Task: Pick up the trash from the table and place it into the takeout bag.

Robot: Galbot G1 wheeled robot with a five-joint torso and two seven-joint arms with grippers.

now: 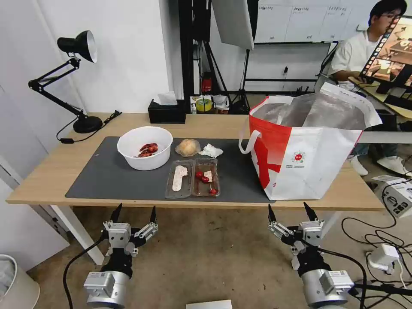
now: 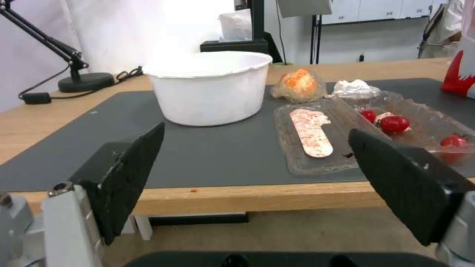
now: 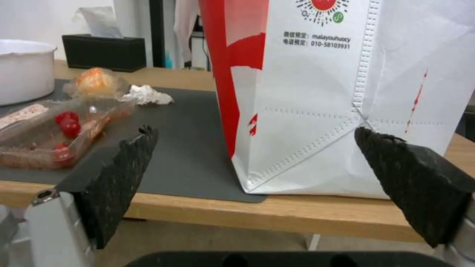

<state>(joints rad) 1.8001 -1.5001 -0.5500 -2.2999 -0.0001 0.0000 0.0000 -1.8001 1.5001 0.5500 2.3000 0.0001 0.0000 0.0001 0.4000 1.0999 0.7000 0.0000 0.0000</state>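
In front of table (image 1: 51, 182) edge, both grippers' fingers (image 1: 117, 212) spread wide, empty, touching nothing.

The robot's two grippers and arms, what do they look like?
The left gripper and the right gripper match: two pointed black fingers with rough textured pads, on silver metal brackets. Behind each sits a black wrist and a silver-grey cylindrical arm segment bearing a small white label. Black cables trail from both.

white bowl (image 1: 145, 148) | red-and-white takeout bag (image 1: 307, 165), silver lining | dark grey mat (image 1: 107, 176) | light-wood table (image 1: 47, 180)
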